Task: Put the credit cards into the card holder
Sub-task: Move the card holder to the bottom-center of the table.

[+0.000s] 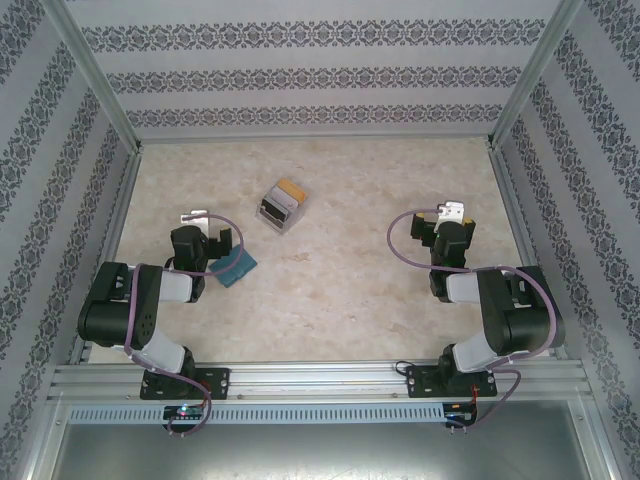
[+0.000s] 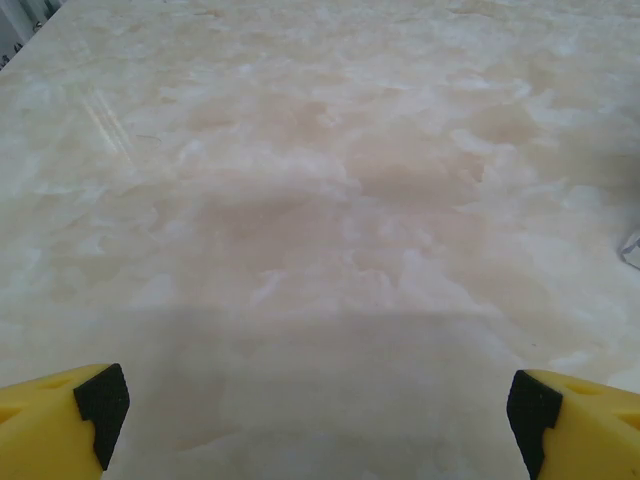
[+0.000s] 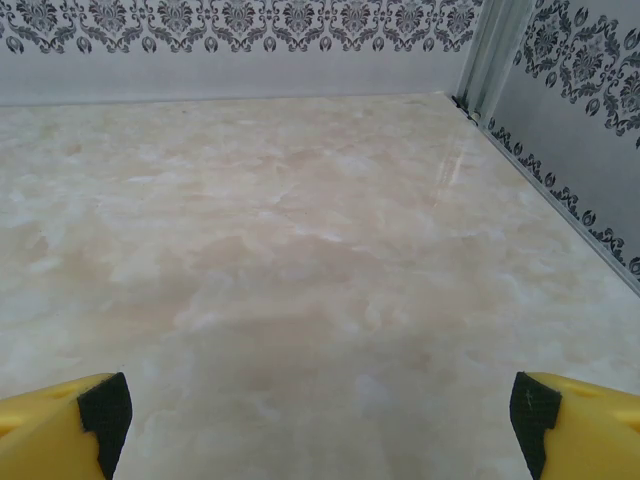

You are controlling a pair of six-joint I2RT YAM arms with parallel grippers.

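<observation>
Tabletop [image 1: 330, 290] of beige marble pattern, walled by damask-printed panels [image 1: 300, 40] on aluminium posts. Left gripper [image 2: 315, 402] and right gripper [image 3: 318, 410] hung over bare surface, yellow fingers spread wide, empty. Card holder [image 1: 237, 267], teal, lay flat left of centre, beside the left arm. Credit cards [image 1: 284, 198], yellow-orange, grey and dark, sat packed in a clear box [image 1: 275, 222] just above it, near centre.

- Your left arm [image 1: 150, 295] covers part of the card holder [image 1: 238, 268].
- You can't count the credit cards [image 1: 281, 203]: too small.
- Wrist views crop your gripper fingers [image 2: 50, 425] at the bottom edge.
</observation>
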